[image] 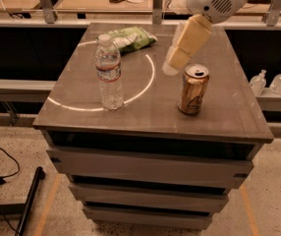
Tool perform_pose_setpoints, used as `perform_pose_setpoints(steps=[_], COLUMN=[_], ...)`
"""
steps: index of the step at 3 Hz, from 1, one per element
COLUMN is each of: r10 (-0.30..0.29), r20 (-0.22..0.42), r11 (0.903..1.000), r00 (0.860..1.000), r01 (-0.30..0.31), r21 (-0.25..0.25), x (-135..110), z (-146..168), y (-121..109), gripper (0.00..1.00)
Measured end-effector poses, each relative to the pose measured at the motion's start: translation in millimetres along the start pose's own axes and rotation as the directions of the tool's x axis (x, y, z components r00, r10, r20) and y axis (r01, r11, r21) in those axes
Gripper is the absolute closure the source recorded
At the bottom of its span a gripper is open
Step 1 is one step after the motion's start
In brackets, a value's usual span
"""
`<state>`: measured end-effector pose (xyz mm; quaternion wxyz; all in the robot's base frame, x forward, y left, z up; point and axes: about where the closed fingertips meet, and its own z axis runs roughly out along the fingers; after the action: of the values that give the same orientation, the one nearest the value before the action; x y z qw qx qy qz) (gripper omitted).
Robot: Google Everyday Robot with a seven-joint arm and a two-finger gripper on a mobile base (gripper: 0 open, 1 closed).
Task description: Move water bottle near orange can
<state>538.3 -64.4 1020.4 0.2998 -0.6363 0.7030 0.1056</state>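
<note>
The water bottle [109,73] stands upright on the left part of the grey table top [145,114]; it is clear and ribbed, with a white cap and a white-and-red label band. The orange can [193,89] stands upright to its right, silver top and dark logo showing. My gripper [170,67] hangs from the white arm [214,1] at the top right, its cream tip just above and to the left of the can, between can and bottle. It holds nothing that I can see.
A green crinkled snack bag [130,37] lies at the back of the table behind the bottle. Two tiny clear bottles [270,81] stand on a ledge to the right. Drawers sit under the table top. A cable and a black pole lie on the floor at left.
</note>
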Motion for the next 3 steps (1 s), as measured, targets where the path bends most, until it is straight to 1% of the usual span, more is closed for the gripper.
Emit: perform_pose_setpoints(steps=[1, 2, 3], r10=[0.009, 0.019, 0.097], r20=[0.082, 0.114, 0.144], r11=[0.9993, 0.9977, 0.9953], r00=[0.997, 0.993, 0.985], r01=[-0.012, -0.027, -0.096], r21=[0.035, 0.063, -0.013], x=[-42, -54, -69], z=[36, 62, 96], y=[-1, -5, -4], gripper=[0.00, 0.00, 0.00])
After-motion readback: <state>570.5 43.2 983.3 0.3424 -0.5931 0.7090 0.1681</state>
